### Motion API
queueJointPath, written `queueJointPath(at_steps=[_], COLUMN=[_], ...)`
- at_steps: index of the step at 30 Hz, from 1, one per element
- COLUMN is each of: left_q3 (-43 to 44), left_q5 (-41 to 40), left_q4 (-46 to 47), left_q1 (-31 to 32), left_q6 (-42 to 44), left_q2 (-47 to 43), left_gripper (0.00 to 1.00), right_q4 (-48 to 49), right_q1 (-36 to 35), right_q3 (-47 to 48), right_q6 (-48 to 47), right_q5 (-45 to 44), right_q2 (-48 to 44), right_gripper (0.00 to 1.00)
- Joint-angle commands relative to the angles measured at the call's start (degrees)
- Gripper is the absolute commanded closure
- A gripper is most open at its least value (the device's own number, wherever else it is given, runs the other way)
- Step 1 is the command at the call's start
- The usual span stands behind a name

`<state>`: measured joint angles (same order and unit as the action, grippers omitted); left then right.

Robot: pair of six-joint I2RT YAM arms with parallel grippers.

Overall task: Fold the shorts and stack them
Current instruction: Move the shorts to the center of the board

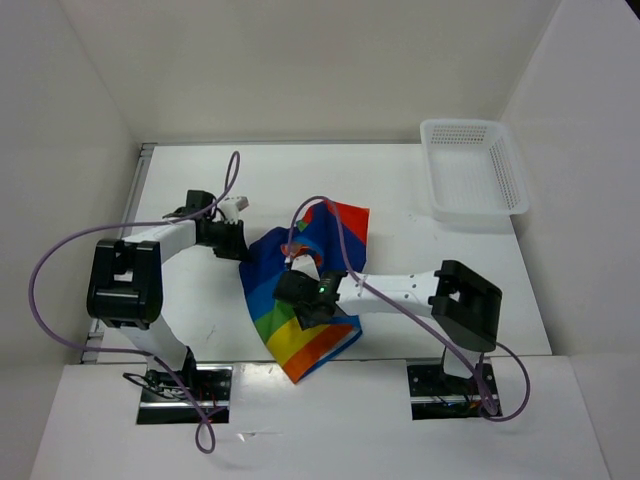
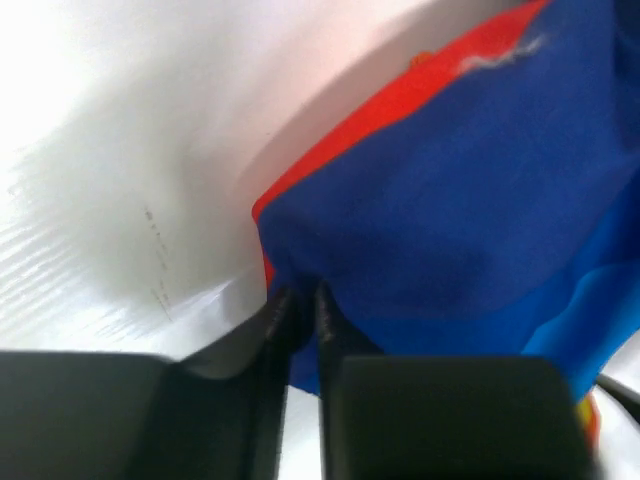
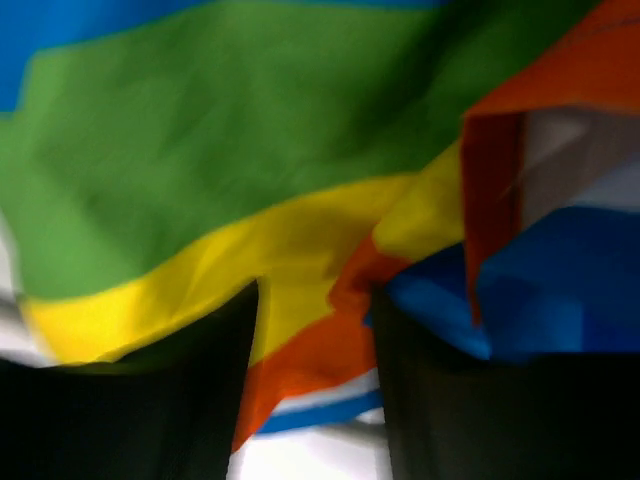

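Observation:
The rainbow-striped shorts (image 1: 305,300) lie crumpled in the middle of the table between both arms. My left gripper (image 1: 243,243) is shut on the blue edge of the shorts (image 2: 440,200) at their left corner, cloth pinched between its fingertips (image 2: 275,305). My right gripper (image 1: 298,290) is over the middle of the shorts, jaws apart, with yellow and orange cloth (image 3: 310,300) lying between its fingers (image 3: 420,390). A red and blue flap (image 1: 340,228) is raised at the far side.
A white plastic basket (image 1: 473,168) stands at the back right. White walls close in the table on the left, back and right. Purple cables loop over both arms.

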<state>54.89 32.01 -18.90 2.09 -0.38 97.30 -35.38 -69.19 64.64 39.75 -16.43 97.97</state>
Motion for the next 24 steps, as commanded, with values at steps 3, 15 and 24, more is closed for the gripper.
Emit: queueJointPath(at_steps=[3, 15, 24], left_q3=[2.0, 17.7, 18.3], left_q5=[2.4, 6.7, 6.0], left_q4=[1.8, 1.2, -0.1], left_q1=[0.4, -3.0, -3.0], left_q6=[0.4, 0.4, 0.4], left_q2=[-3.4, -12.7, -15.4], left_gripper=[1.0, 1.0, 1.0], right_q4=[0.0, -0.7, -1.8], right_q1=[-0.1, 3.6, -4.2], right_q3=[3.8, 14.0, 28.8], right_q6=[4.5, -3.3, -6.4], right_q5=[-8.9, 0.8, -0.2], right_q2=[2.0, -8.5, 9.4], right_gripper=[0.85, 0.5, 0.0])
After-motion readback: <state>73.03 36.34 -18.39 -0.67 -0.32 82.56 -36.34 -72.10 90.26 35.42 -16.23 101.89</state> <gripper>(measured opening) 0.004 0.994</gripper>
